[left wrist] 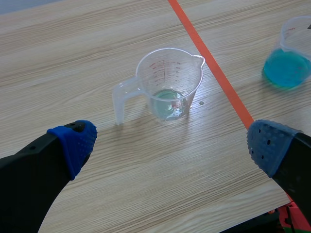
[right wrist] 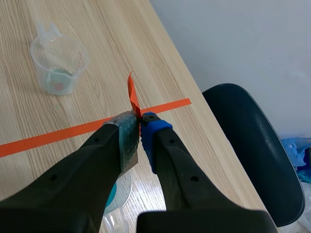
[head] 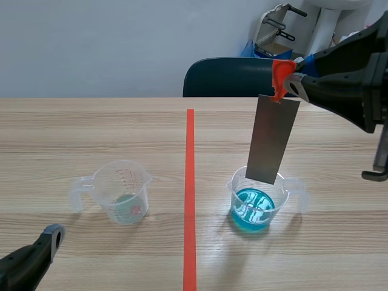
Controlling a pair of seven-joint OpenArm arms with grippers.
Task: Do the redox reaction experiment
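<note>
Grey metal strip (head: 273, 138), clamped in raised right jaws, hangs over blue-filled cup (head: 254, 209); left jaws apart.

Red scale marks on the measuring cup (left wrist: 167, 85) are too small to read.

You've got the right gripper (right wrist: 140, 128) clamped on the metal strip (right wrist: 130, 156), orange tab (right wrist: 132, 96) sticking up ahead, blue-liquid cup (right wrist: 112, 196) under the fingers, clear cup (right wrist: 58, 63) at 10 o'clock, chair (right wrist: 252, 155) at 3 o'clock.
</note>
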